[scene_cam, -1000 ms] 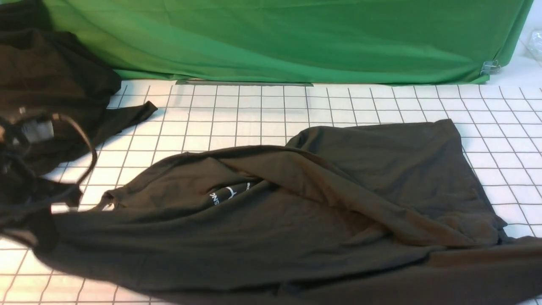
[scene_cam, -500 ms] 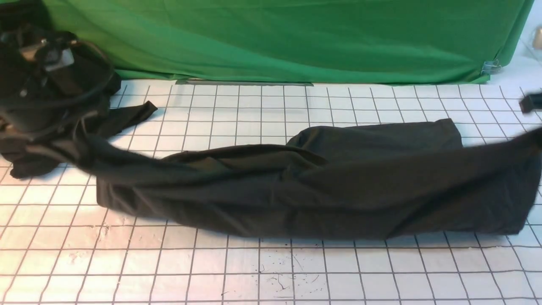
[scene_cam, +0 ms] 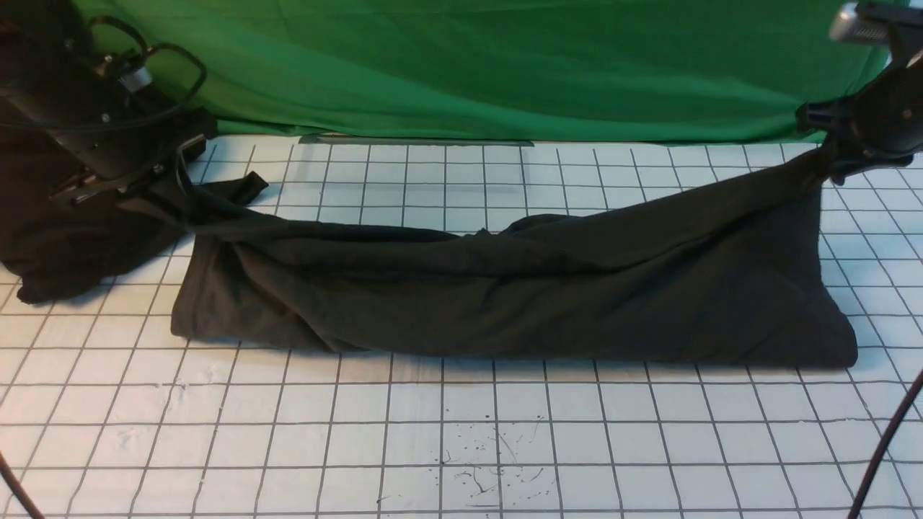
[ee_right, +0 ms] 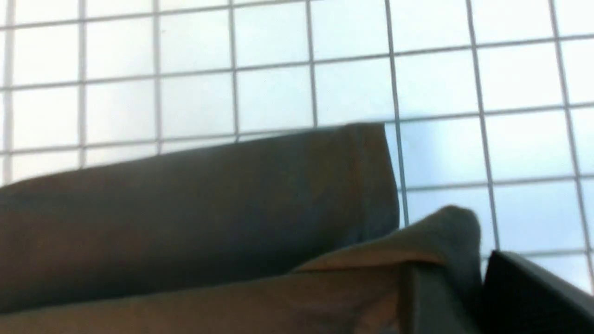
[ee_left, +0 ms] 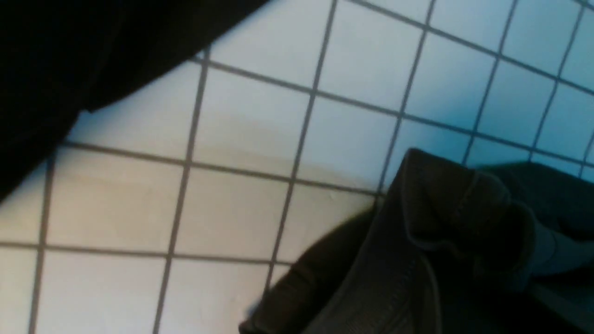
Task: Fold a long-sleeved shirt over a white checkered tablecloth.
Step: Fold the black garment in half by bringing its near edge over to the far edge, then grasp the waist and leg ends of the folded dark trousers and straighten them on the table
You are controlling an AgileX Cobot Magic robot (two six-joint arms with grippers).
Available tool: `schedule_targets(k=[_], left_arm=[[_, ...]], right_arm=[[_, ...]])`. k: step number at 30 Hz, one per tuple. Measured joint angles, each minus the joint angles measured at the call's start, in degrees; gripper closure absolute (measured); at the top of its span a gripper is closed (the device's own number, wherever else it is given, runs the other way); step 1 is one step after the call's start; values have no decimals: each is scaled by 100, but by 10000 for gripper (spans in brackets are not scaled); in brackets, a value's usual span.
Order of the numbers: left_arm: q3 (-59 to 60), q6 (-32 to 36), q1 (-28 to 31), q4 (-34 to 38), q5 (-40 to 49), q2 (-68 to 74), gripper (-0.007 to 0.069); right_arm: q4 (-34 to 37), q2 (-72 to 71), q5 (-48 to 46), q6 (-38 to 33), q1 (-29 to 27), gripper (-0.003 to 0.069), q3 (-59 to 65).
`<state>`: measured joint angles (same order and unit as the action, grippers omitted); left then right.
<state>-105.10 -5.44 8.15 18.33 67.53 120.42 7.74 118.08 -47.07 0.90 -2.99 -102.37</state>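
The long-sleeved shirt is a long black band across the white checkered tablecloth, doubled over lengthwise, its logo hidden. My left gripper is at the back left, shut on the shirt's left end; the left wrist view shows a ribbed edge bunched over the jaws. My right gripper hangs at the back right, and the shirt's right corner rises taut from the cloth up to it. In the right wrist view the fabric presses against one dark finger; the other finger is hidden.
A second black cloth heap lies at the far left under my left arm. A green cloth hangs across the back. Dark scuffs mark the tablecloth in front. A cable crosses the lower right corner.
Both grippers moved toward the back, carrying the shirt's near edge over the rest. The logo went out of sight and the front of the tablecloth came bare.
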Motion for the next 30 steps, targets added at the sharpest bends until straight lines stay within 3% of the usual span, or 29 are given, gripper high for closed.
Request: schedule_targets(k=[3,7,9,10,11,12,13,14,15,16,17,19,20,21,22,23,24,25,26,28,30], left_arm=[[-22,-19,0,-135,-263,127,564],[-22,-19,0,-252,-520,184,468],[-55,-19,0,-324,-635,189,345],[-65,-19,0,-328,-634,189,335],[-210,-14,0,-371,-624,189,253],[-234,-14,0,-377,-604,182,233],[-479,-14,0,-430,-495,159,161],[-639,-14,0,-455,-431,127,132],[-927,-14,0,-473,-263,77,101],[-980,-14,0,-473,-235,65,98],[-1310,-14,0,-473,-46,-19,90],[-1878,43,-38,-353,52,-200,127],[-1910,47,-46,-334,52,-221,135],[-2048,72,-120,-183,67,-355,203],[-2071,109,-228,-34,85,-452,281],[-2071,137,-248,31,86,-464,295],[-1966,346,-507,259,113,-541,434],[-1944,416,-542,305,113,-546,450],[-1771,618,-831,381,117,-554,530],[-1411,979,-1300,364,169,-477,599],[-1254,1146,-1717,203,204,-301,617]], right_arm=[[-5,242,322,5,0,351,-2],[-19,394,509,5,10,272,-6],[-19,406,524,5,38,251,-6],[-19,406,519,5,38,250,-13],[-19,369,409,-9,58,250,-72],[-19,368,356,-16,58,251,-83],[-19,319,156,-90,63,274,-217],[-19,277,11,-192,63,293,-304],[-19,207,-264,-353,63,363,-458],[-19,207,-264,-353,63,363,-458],[-23,76,-669,-502,63,461,-658],[-18,-156,-1107,-638,63,592,-915],[-18,-157,-1179,-650,63,599,-945],[-18,-355,-1427,-684,63,629,-1007],[-23,-487,-1669,-697,63,643,-1033],[-23,-509,-1761,-704,63,644,-1044],[-23,-654,-2024,-712,63,649,-1038],[-23,-689,-2043,-712,63,649,-1024],[-23,-792,-2143,-717,63,650,-948],[-34,-988,-2194,-712,63,649,-649],[-45,-1086,-2223,-712,63,649,-390]])
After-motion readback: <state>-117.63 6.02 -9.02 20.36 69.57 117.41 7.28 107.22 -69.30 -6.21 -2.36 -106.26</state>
